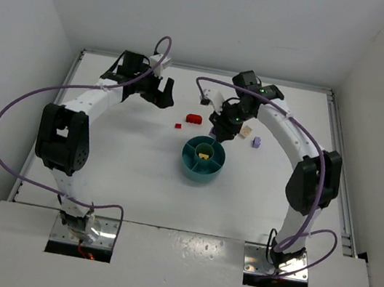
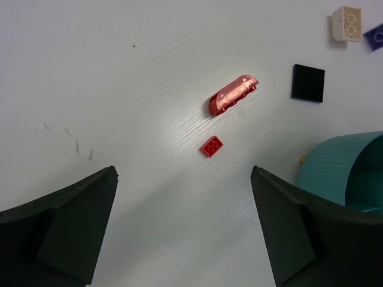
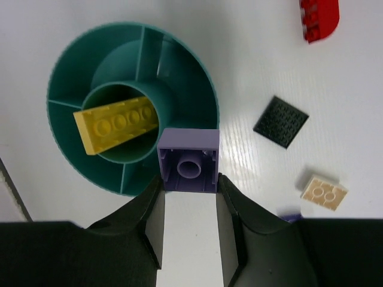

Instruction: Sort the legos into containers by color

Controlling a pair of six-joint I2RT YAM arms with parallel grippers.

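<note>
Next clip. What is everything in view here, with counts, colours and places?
dish: one, teal, table centre
yellow brick: one, in the dish's central cup
red bricks: two, on the table, one long, one small
black plate: one, between long red and tan
tan brick: one, on the table
loose purple brick: one, beside the tan
held purple brick: one, over the dish rim
table: one, white
left gripper: open, empty
right gripper: shut on held purple brick
</note>
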